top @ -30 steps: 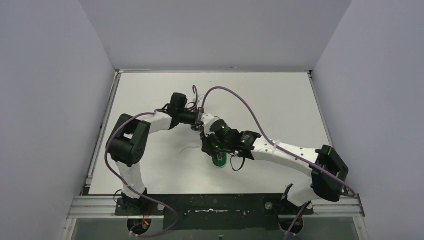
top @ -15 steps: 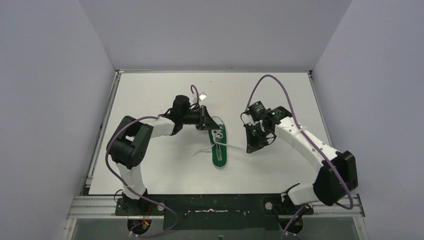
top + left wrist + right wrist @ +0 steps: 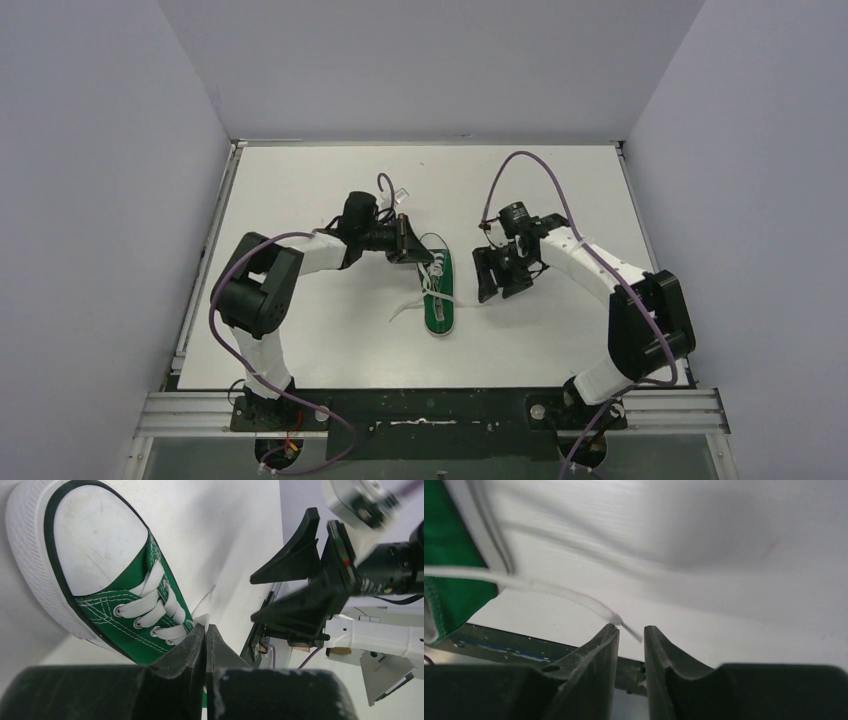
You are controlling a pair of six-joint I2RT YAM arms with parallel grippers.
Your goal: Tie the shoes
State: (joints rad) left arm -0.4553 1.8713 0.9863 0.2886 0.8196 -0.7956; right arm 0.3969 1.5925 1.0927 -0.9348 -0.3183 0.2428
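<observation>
A small green shoe (image 3: 438, 300) lies mid-table, white toe cap (image 3: 95, 535) pointing away from the arm bases. My left gripper (image 3: 206, 628) sits at the laced front of the shoe (image 3: 142, 602), shut on a bit of white lace (image 3: 202, 620) that pokes out at its tips. To the shoe's right, my right gripper (image 3: 492, 283) hangs just above the table with its jaws apart. The end of the other lace (image 3: 626, 626) lies loose across the gap of the right gripper (image 3: 630, 629). That lace (image 3: 466, 299) trails slack from the shoe. A third lace strand (image 3: 405, 309) runs left.
The white table (image 3: 300, 200) is boxed in by grey walls on the left, back and right. A dark metal rail (image 3: 430, 410) with both arm bases runs along the near edge. Purple cables (image 3: 540, 165) loop above each wrist.
My right arm swung from over the shoe out to the right, drawing a lace taut, then opened its jaws; the lace now hangs slack. My left gripper stayed shut by the shoe's front.
</observation>
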